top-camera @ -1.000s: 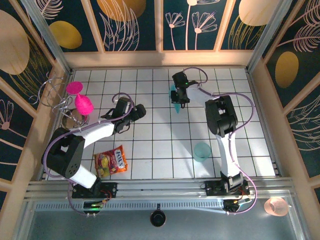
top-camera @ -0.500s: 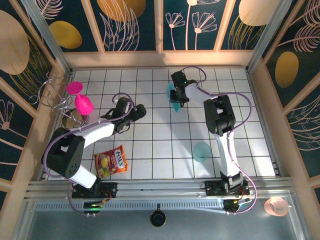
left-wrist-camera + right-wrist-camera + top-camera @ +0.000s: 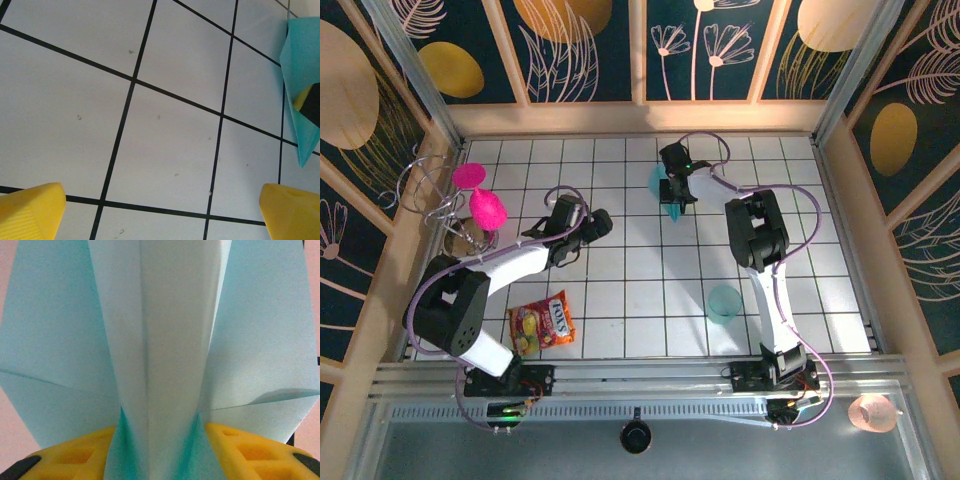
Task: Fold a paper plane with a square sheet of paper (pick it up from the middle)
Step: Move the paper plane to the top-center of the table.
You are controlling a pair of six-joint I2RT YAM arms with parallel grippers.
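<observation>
Top external: high, behind arm bases, looking down on whole table [image 3: 620,300]. Left wrist: low, facing tiles, left fingers [image 3: 30,212] at bottom corners. Right wrist: tight against paper plane [image 3: 165,340], right fingers [image 3: 250,450] below. Plane shared by all three.

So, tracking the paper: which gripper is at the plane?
The right gripper: the paper plane sits between its fingers; the left gripper hangs over bare tiles.

Plane [image 3: 673,213] [image 3: 295,65] [image 3: 160,340]: light-blue matte paper, folded into narrow pointed dart. Lying on tiles under right gripper [image 3: 676,192], nose poking out on gripper's near side, wider tail showing on its far-left side. Centre crease running lengthwise. Folded keel sitting between gripper's fingers, wings spreading out to either side, each showing a slanting crease.
</observation>
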